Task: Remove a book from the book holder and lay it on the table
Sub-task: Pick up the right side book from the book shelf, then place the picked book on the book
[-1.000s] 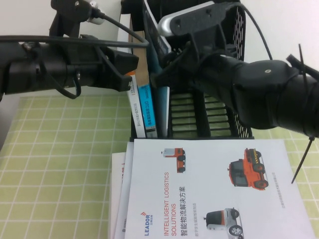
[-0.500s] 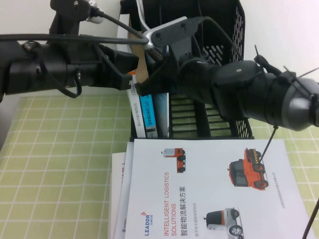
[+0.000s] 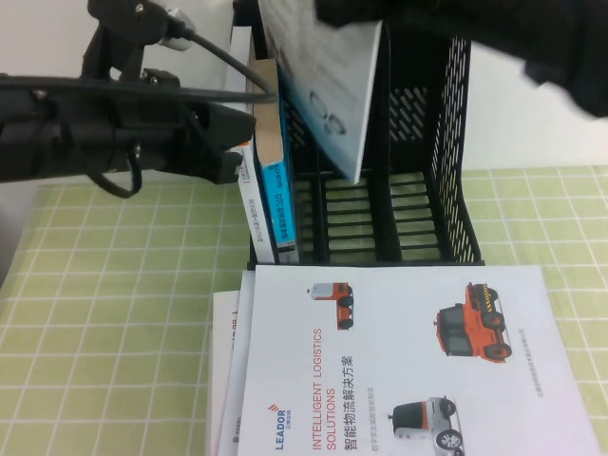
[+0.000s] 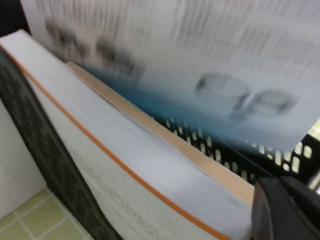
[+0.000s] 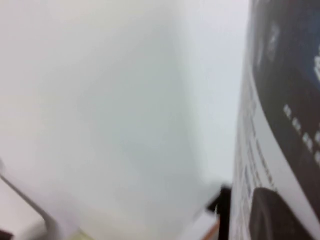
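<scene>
The book [image 3: 328, 85], a thin pale magazine with blue print, hangs tilted above the black book holder [image 3: 446, 142], its lower corner still between the dividers. My right gripper [image 3: 356, 8] is at the top edge of the high view, shut on the book's upper part. In the right wrist view a dark finger [image 5: 275, 215] presses on the book's cover [image 5: 280, 100]. My left gripper [image 3: 233, 142] is beside the thick books [image 3: 271, 190] in the holder's left compartment. The left wrist view shows those books [image 4: 125, 150] with the blurred book [image 4: 200, 60] above them.
A white LEADOR brochure [image 3: 399, 361] with orange vehicles lies on the green checked table [image 3: 114, 313] in front of the holder, on top of other papers [image 3: 226, 380]. The holder's right compartments hold nothing. A white wall stands behind.
My right gripper has shut on the book and risen, drawing the book up out of the holder. The right arm has moved from the middle to the top edge. The left arm is starting to move left.
</scene>
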Motion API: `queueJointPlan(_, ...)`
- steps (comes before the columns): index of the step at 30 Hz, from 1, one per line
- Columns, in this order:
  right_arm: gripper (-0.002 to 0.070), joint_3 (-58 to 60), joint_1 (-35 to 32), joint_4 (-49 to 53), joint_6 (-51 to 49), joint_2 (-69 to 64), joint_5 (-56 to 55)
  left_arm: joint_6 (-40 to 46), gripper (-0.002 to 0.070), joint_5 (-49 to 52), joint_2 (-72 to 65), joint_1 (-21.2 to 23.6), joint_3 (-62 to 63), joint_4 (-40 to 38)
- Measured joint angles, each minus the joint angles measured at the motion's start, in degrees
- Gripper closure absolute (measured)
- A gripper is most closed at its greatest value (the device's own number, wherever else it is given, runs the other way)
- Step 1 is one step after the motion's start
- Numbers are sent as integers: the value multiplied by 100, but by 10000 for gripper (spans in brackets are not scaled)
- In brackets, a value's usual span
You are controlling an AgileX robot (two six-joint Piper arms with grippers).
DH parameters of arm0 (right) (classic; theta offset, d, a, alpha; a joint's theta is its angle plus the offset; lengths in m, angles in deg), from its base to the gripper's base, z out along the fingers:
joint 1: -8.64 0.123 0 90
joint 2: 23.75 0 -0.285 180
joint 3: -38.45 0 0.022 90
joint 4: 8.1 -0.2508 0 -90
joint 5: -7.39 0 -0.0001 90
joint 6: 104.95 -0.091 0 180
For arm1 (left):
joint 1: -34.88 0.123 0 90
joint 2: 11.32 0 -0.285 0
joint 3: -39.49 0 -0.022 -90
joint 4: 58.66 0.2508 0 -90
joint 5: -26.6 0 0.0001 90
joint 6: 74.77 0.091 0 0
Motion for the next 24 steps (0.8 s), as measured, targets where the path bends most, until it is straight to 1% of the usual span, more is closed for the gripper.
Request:
queueJointPlan(3, 651, 0, -331, 16, -27, 480, 737, -313, 678, 70, 336, 0, -37, 330)
queueJointPlan(5, 651, 0, -560, 146, -235, 742, 1290, -539, 678, 111, 585, 0, -45, 538)
queueJointPlan(9, 651, -8, -1031, 932, -1029, 1197, 2516, -1044, 678, 206, 1121, 0, -45, 851)
queueJointPlan(13, 651, -34, -1324, 2359, -1478, 1418, 4071, -1283, 678, 342, 1627, 0, -45, 1145)
queueJointPlan(17, 651, -47, -1341, 3799, -1810, 1492, 5155, -1733, 678, 447, 2112, 0, -45, 1570)
queueJointPlan(21, 651, -47, -1221, 5461, -2359, 1655, 5530, -2434, 678, 582, 2520, 0, -45, 1948)
queueJointPlan(24, 651, -47, -707, 6959, -3076, 1878, 5481, -2807, 678, 784, 2726, 0, -45, 2146)
